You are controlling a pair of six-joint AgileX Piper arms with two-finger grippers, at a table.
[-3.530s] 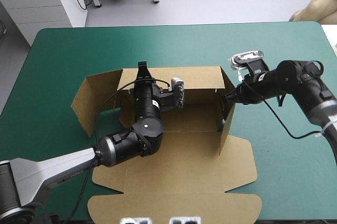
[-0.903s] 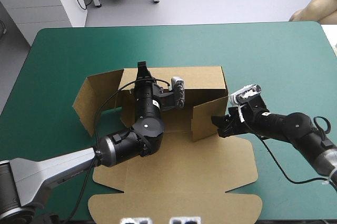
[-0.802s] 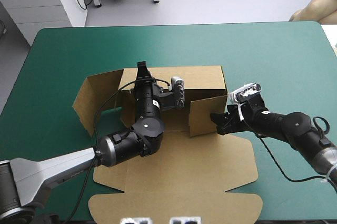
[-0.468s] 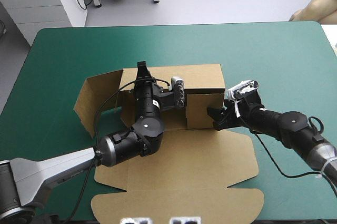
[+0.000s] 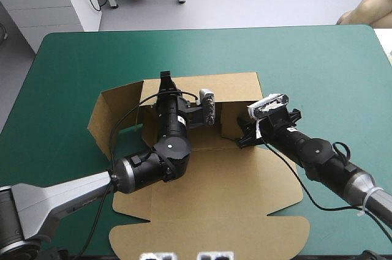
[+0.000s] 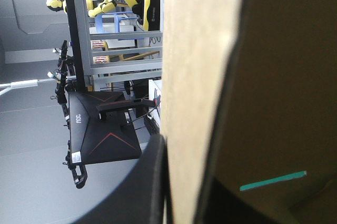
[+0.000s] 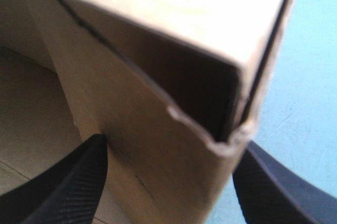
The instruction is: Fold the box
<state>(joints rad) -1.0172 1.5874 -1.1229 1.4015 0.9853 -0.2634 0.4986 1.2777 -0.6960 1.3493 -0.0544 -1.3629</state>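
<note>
Cut sheet of brown board, the box (image 5: 208, 193), lies mid-table on teal-green cover (image 5: 318, 64); back wall (image 5: 236, 87) raised; left gripper (image 5: 165, 80) clamped on that wall's top edge; right gripper (image 5: 241, 135) at wall's right end, fingers apart, straddling tucked side flap (image 7: 158, 129); risk: unpinched flap springs back outward; left end panel (image 5: 104, 116) splayed, not yet folded in; half-formed box holds nothing.

Beyond the box (image 5: 202, 205) and to its right, the teal-green cover (image 5: 318, 64) lies open. Inside it, the left arm (image 5: 168, 144) and right gripper (image 5: 243, 134) block the floor.
</note>
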